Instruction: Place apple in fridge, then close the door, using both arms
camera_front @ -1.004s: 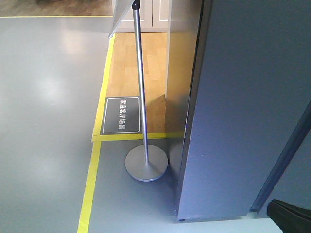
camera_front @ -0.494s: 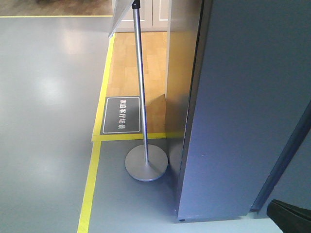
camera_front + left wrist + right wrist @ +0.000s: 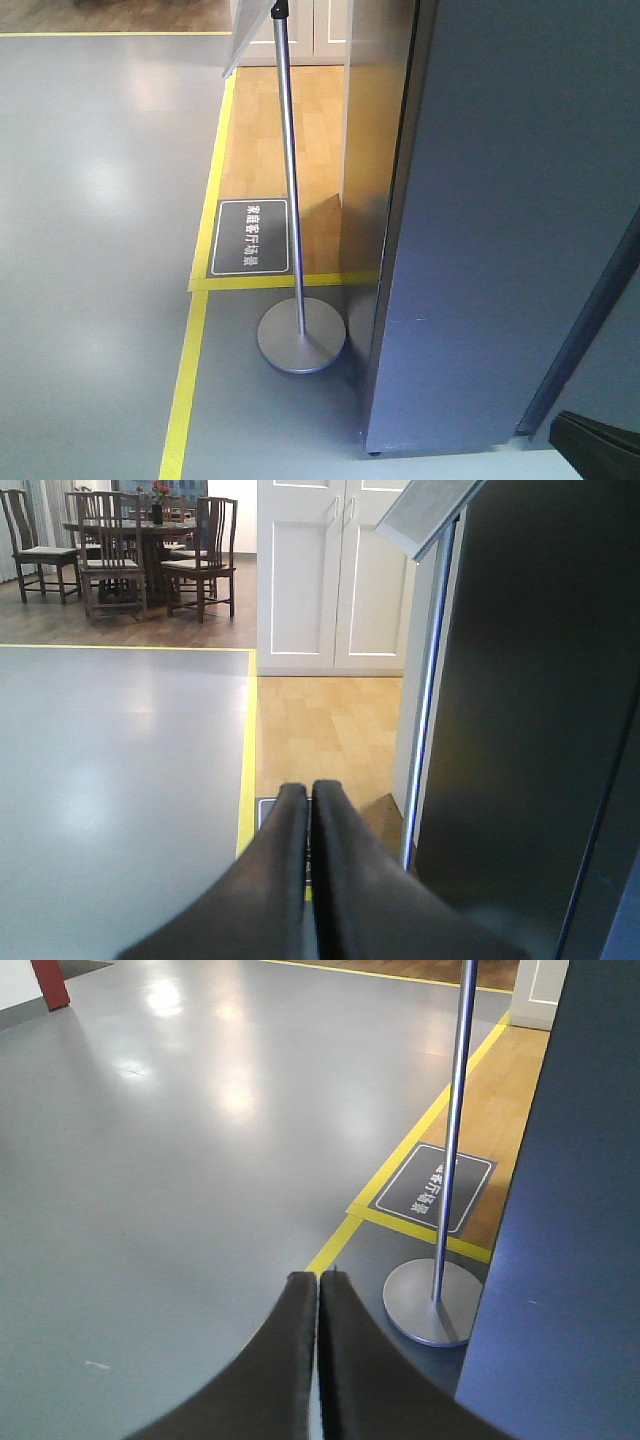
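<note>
The fridge (image 3: 500, 230) shows only as a tall dark grey slab filling the right side of the front view, standing upright on the floor, its outer face plain and slightly glossy. The thin metal pole of a sign stand runs down beside its left edge in the left wrist view. The apple cannot be seen anywhere.

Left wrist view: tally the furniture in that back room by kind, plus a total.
Chairs: 3 visible, others may be hidden
Tables: 1
White double-door cupboards: 1
Total: 5
</note>
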